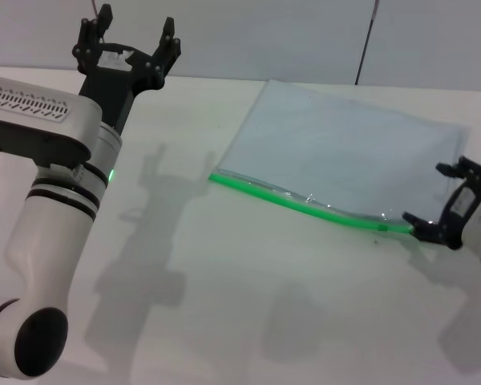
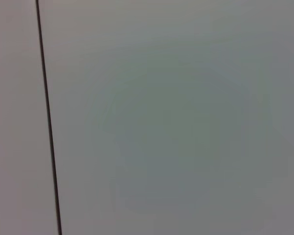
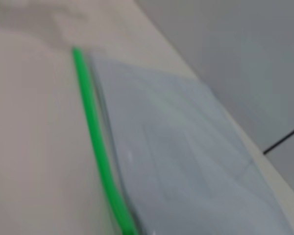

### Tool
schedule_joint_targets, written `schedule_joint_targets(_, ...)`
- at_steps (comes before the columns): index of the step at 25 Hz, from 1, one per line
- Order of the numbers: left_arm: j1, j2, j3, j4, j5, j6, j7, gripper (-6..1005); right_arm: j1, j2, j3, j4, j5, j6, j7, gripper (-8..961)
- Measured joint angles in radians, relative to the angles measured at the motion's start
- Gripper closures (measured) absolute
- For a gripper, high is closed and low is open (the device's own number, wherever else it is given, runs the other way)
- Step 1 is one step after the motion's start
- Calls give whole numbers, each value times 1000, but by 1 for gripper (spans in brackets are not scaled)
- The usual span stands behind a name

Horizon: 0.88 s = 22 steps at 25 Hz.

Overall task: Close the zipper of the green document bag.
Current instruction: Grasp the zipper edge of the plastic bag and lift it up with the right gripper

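Observation:
The green document bag [image 1: 345,152] lies flat on the white table, a pale translucent pouch. Its zipper [image 1: 305,206] is the bright green strip along the near long edge. A small darker mark [image 1: 382,227] sits on the strip near its right end. My right gripper [image 1: 446,199] stands open at the bag's right end, and its lower fingertip is close to the end of the zipper. The right wrist view looks along the zipper [image 3: 95,137] and the bag [image 3: 186,156]. My left gripper [image 1: 130,40] is raised at the far left, open and holding nothing, well away from the bag.
The white table [image 1: 224,305] stretches in front of and to the left of the bag. A grey wall stands behind it with a thin dark line [image 1: 367,40] running down it. The left wrist view shows only that wall and line [image 2: 46,117].

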Motion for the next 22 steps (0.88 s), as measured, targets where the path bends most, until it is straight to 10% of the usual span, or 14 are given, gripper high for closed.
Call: schedule_joint_targets(22,1,-2,0,22,-31,0,-6,133,-3,4,-39,-1,-298,-40,78,88)
